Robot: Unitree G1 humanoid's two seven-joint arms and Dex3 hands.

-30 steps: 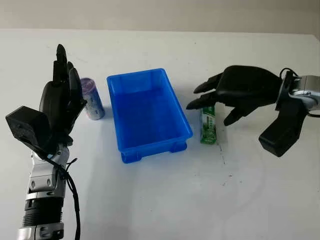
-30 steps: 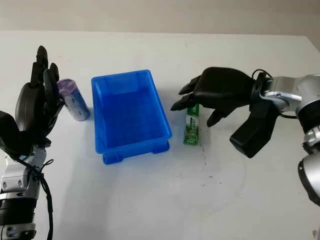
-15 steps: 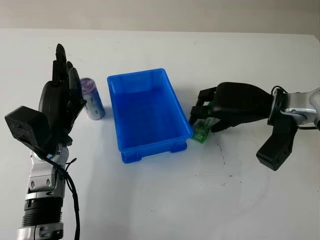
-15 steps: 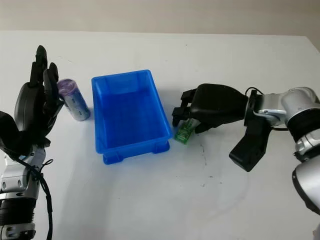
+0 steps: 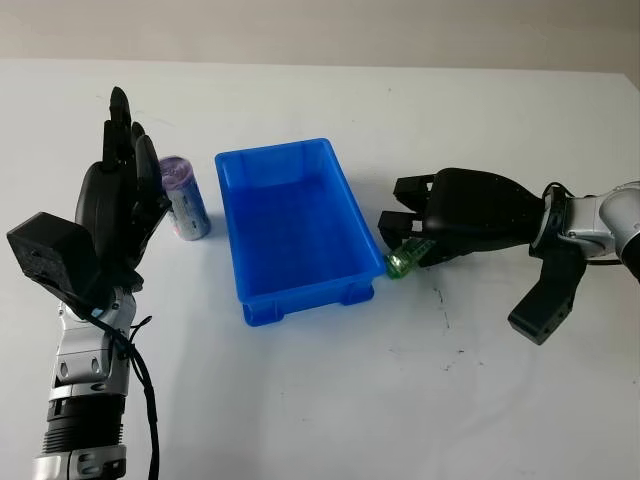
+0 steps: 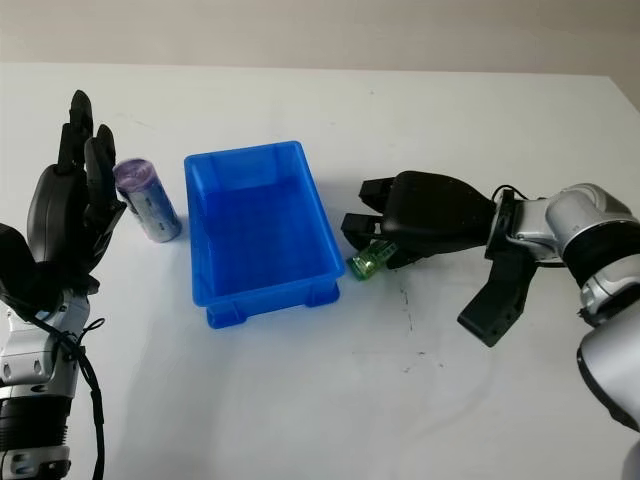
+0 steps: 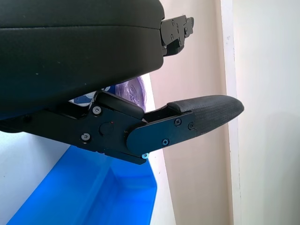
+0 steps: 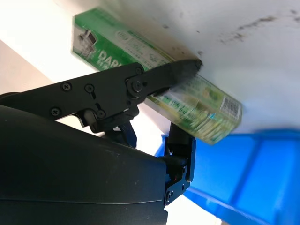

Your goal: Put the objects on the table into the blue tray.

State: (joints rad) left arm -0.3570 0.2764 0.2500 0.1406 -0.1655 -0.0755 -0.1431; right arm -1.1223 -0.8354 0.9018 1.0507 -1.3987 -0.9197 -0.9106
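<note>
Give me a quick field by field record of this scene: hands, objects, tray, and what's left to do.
right hand: shut on the green box, just right of the blue tray's near right corner
green box: in the right hand's fingers, outside the tray
left hand: open, raised upright beside the purple can
purple can: standing on the white table, left of the tray
blue tray: holds nothing yet
remaining: box and can both not yet in the tray
</note>
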